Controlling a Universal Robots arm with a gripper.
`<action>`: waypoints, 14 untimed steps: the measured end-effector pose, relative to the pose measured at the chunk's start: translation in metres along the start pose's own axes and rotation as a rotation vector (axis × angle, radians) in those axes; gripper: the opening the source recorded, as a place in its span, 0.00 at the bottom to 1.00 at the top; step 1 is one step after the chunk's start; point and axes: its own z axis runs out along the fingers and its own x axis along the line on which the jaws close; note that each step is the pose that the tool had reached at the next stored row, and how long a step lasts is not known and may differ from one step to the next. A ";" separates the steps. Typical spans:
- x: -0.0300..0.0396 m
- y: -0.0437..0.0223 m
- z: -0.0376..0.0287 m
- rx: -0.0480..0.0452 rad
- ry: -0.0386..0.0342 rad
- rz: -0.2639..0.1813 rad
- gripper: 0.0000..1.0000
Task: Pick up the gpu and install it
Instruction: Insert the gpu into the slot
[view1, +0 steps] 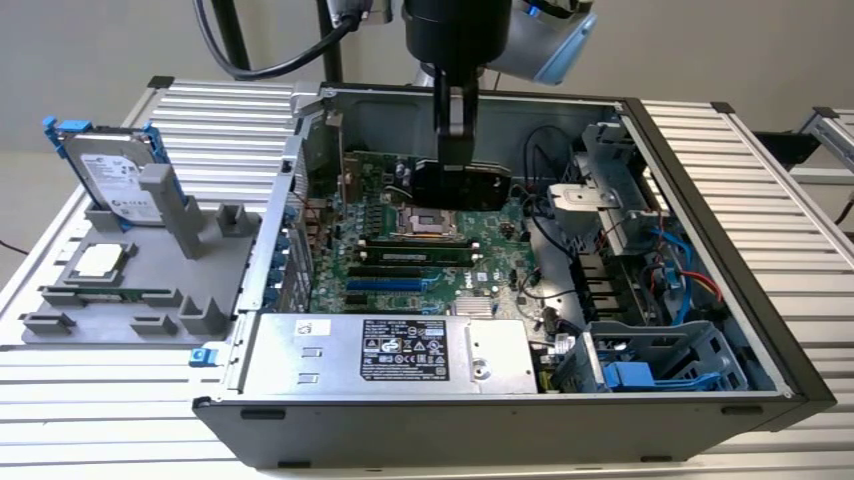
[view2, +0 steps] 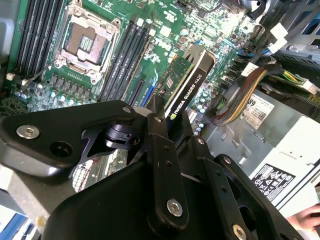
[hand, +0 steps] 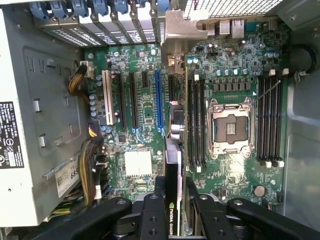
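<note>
Claw: the gripper (view1: 461, 185) hung down inside the open computer case (view1: 747, 330) and was clenched on the gpu (view1: 461, 186), one finger on each flat face.
Where the card was: the gpu (view2: 187, 82) was up in the air over the motherboard (view1: 400, 270), held on its thin edge, near the empty processor socket (view1: 424, 224) and the memory slots (hand: 196, 125). It did not look pushed into any slot yet, as far as I could judge.
Why held that way: the fingers pinched the flat sides so the bottom edge stayed free to go down into a slot. The case lay on its side with its cover off, so the arm could reach straight down.
Long axis: in the first wrist view the gpu (hand: 173, 165) ran in the same line as the long blue slot (hand: 159, 102) and the black slots beside it.
Which way it faced: I could not tell where the metal bracket end pointed.
Other parts: the hard drive (view1: 114, 180) stood in the grey holder (view1: 134, 290) outside the case, well apart from the card. The power supply (view1: 387, 352) sat at the near wall of the case.
</note>
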 end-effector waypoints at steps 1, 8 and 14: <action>0.0000 0.0000 0.0003 0.0000 0.0002 0.000 0.00; -0.0001 0.0003 0.0026 0.0001 0.0013 0.000 0.00; -0.0001 0.0004 0.0045 0.0002 0.0024 0.000 0.00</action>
